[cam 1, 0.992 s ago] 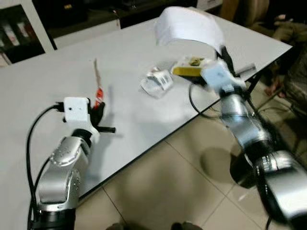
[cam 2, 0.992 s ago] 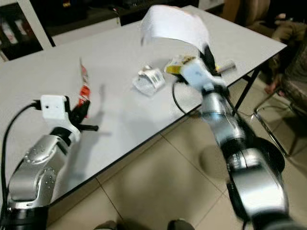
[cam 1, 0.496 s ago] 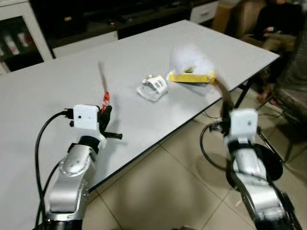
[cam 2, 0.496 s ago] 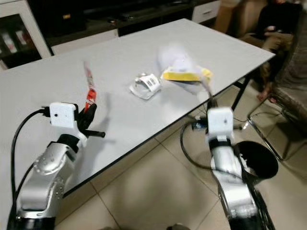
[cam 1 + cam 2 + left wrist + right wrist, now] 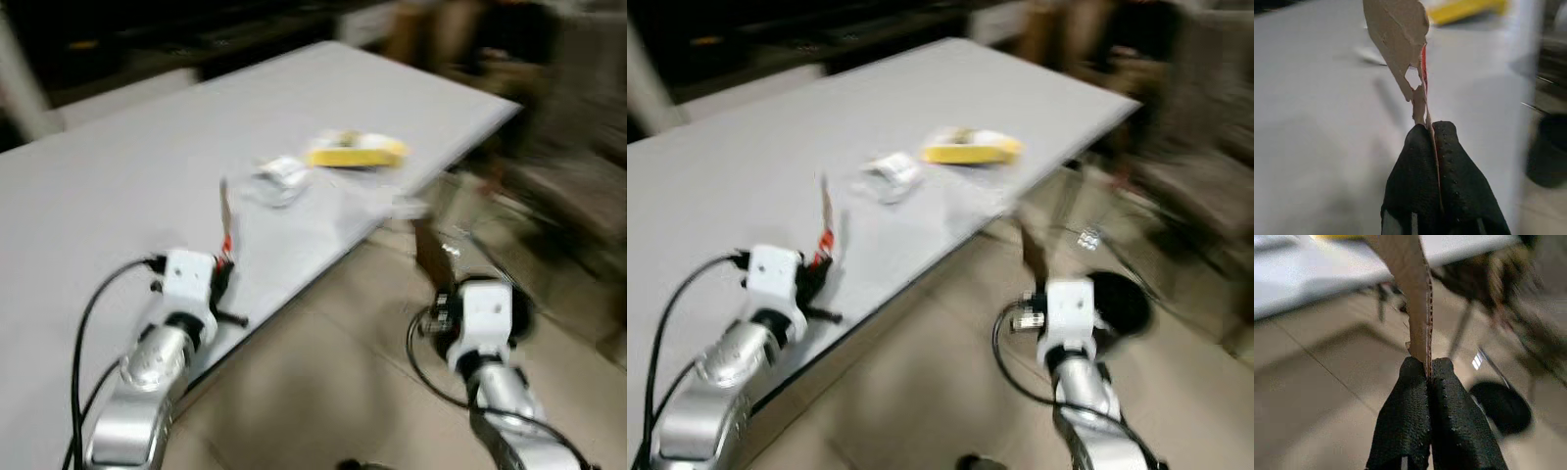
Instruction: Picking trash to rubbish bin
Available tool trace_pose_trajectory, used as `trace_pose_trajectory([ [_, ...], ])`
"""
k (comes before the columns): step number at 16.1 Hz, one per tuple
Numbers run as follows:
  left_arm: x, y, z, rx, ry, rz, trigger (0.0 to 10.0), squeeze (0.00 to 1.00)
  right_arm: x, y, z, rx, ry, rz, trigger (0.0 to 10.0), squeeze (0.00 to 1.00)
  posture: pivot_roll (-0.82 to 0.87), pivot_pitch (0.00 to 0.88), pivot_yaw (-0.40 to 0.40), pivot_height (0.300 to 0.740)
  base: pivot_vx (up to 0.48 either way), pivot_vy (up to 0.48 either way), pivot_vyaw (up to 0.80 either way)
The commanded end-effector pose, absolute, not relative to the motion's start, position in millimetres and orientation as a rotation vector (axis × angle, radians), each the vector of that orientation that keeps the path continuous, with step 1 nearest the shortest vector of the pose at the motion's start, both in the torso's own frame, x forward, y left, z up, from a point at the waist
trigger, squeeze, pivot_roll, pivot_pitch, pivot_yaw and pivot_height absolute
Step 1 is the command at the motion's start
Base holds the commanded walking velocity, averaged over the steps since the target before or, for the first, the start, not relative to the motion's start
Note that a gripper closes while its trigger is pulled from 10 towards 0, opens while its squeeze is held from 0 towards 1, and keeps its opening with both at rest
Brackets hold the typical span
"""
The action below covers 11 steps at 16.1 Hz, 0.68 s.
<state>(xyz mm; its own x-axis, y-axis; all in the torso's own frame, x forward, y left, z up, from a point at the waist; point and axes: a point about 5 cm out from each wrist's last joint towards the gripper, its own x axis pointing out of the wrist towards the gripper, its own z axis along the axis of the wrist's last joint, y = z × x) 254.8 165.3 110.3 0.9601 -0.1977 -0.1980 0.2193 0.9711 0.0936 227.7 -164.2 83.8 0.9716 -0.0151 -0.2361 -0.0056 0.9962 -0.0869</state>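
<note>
A torn wrapper (image 5: 1400, 46) is pinched upright by its lower end in the left tool (image 5: 1429, 131) over the counter (image 5: 118, 166), a thin cardboard strip (image 5: 1413, 284) is clamped in the right tool (image 5: 1428, 368) near the bin (image 5: 1501, 406); both judged light.

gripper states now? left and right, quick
Left gripper: shut on a torn red-and-white wrapper strip, over the table.
Right gripper: shut on a brown cardboard strip, over the floor, off the table.
</note>
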Motion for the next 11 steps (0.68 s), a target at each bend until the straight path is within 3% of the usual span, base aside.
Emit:
trace_pose_trajectory([
  [1,254.8,161.5,115.4,0.139,0.148,-0.213,10.0,0.0,226.9,-166.5,93.7,-0.084,0.226,-0.012,10.0,0.0,-0.05,0.033,-0.008,0.74,0.0,0.0,-0.8],
  [11,250.3,157.0,116.3,0.123,0.144,-0.306,10.0,0.0,220.7,-169.3,92.8,-0.036,0.3,-0.044,10.0,0.0,-0.06,0.029,0.004,0.74,0.0,0.0,-0.8],
])
